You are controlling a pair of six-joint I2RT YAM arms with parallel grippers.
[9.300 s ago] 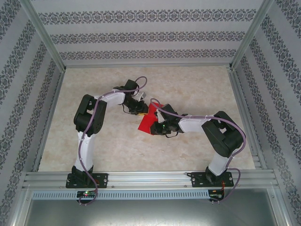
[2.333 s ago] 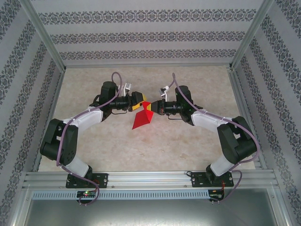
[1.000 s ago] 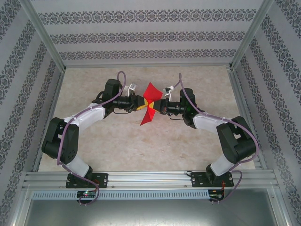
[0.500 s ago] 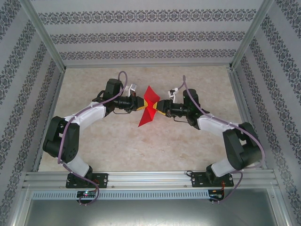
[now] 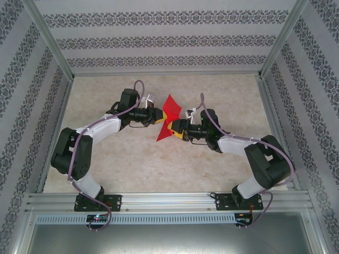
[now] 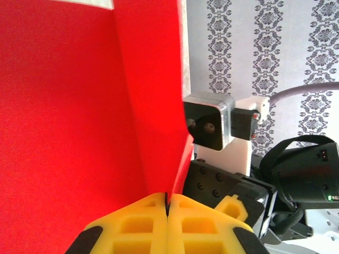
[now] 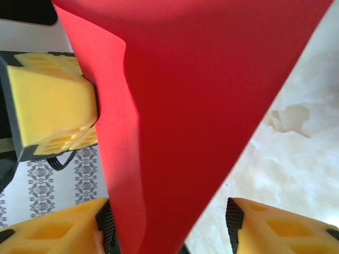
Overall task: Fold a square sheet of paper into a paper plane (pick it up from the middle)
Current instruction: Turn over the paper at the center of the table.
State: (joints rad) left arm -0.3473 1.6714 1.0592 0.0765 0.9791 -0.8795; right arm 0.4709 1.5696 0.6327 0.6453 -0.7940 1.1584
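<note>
the creased bright red sheet of paper (image 5: 170, 108) hangs in the air above the pale marbled table (image 5: 132, 169), between the two arms near the middle of the workspace. the left gripper (image 6: 167, 198) is clamped on one edge, its yellow jaws pressed together with the paper pinched in the seam. the right gripper (image 7: 169, 217) has its yellow jaws spread apart, and the sheet's narrowing part passes loosely between them. in the top view the paper fans wide above and tapers to a point below.
</note>
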